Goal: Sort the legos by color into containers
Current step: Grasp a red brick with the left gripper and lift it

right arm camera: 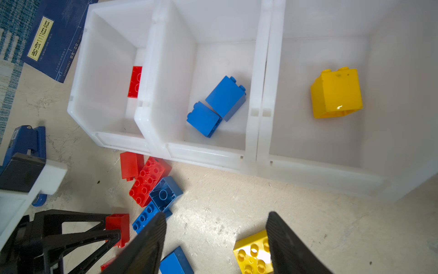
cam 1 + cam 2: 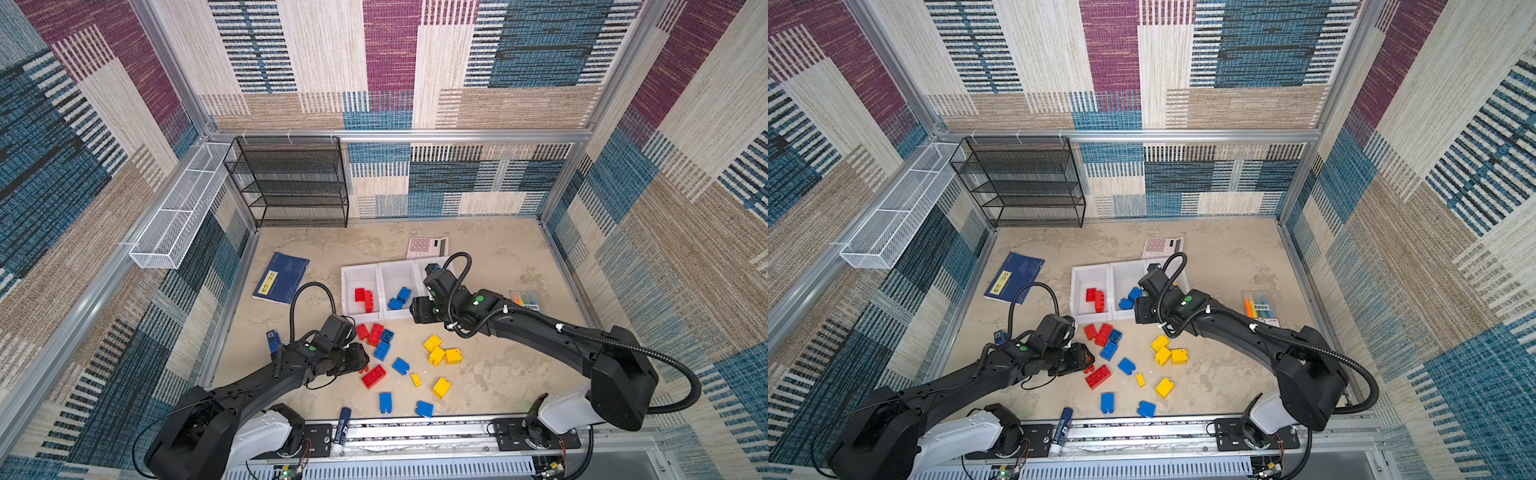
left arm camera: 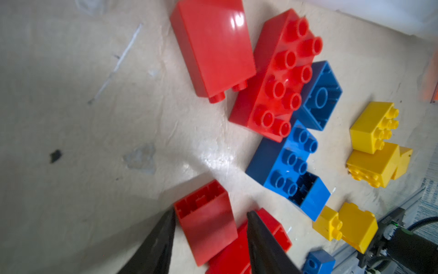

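My left gripper [image 3: 211, 213] is low over the table and open. Its fingers stand either side of a small red lego [image 3: 206, 220] lying on its side; one fingertip touches a corner and a thin gap shows at the other. A red oblong lego [image 2: 373, 376] lies beside it. Several loose red, blue and yellow legos [image 2: 438, 351] are scattered in front of the containers [image 2: 345, 291]. The left bin holds red legos [image 2: 365, 300], the middle blue [image 1: 225, 97], the right one a yellow lego [image 1: 336, 92]. My right gripper [image 1: 216, 218] hangs open and empty just in front of the bins.
A blue book [image 2: 281, 279] lies left of the bins, a pink calculator [image 2: 427, 247] behind them and a marker pack [image 2: 527, 300] to the right. A glue stick [image 2: 343, 428] rests at the front rail. A black rack [image 2: 291, 183] and a white wire basket [image 2: 178, 216] stand at the back left.
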